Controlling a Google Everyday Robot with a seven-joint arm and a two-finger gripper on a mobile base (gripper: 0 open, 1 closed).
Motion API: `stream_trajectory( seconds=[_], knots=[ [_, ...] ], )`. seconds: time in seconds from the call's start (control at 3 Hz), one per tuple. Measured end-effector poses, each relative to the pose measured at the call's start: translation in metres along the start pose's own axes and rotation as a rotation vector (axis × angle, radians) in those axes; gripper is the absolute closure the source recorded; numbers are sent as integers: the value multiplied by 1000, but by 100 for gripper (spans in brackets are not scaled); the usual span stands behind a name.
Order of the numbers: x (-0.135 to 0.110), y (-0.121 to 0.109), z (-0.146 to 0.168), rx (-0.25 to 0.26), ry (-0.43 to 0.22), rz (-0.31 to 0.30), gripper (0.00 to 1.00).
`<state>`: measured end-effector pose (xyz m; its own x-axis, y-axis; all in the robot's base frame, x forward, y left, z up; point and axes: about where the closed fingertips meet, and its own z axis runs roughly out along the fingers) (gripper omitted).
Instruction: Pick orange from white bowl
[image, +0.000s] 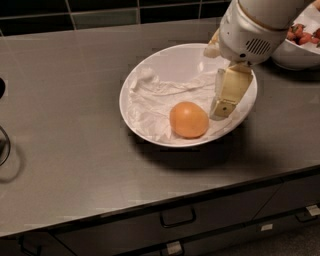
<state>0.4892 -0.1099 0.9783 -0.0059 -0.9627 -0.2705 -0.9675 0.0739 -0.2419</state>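
My gripper (222, 111) hangs above the white bowl (131, 85), just right of the orange (189, 120). It is open. A second bowl (300, 56) is cut off at the far right. Surface: grey counter (65, 130), drawers (177, 220) below.

The orange (189, 119), even orange w/ no markings, in the white bowl (175, 60), lined w/ crumpled white paper (150, 100). Claw (221, 109), pale tan under a white arm housing (250, 30), hangs over the bowl's right side. Table (65, 125): brushed grey. Red food (300, 32) in 2nd white bowl (295, 56), top right. Black tiles (100, 5) at back.
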Motion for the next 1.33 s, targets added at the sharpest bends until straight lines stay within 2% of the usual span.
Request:
stream_trajectory(
  seconds=[0.33,1.33],
  knots=[
    [-1,-2,6,-13,-6,-3,22],
    [-8,-10,44,-77,-18,-14,23]
  ],
)
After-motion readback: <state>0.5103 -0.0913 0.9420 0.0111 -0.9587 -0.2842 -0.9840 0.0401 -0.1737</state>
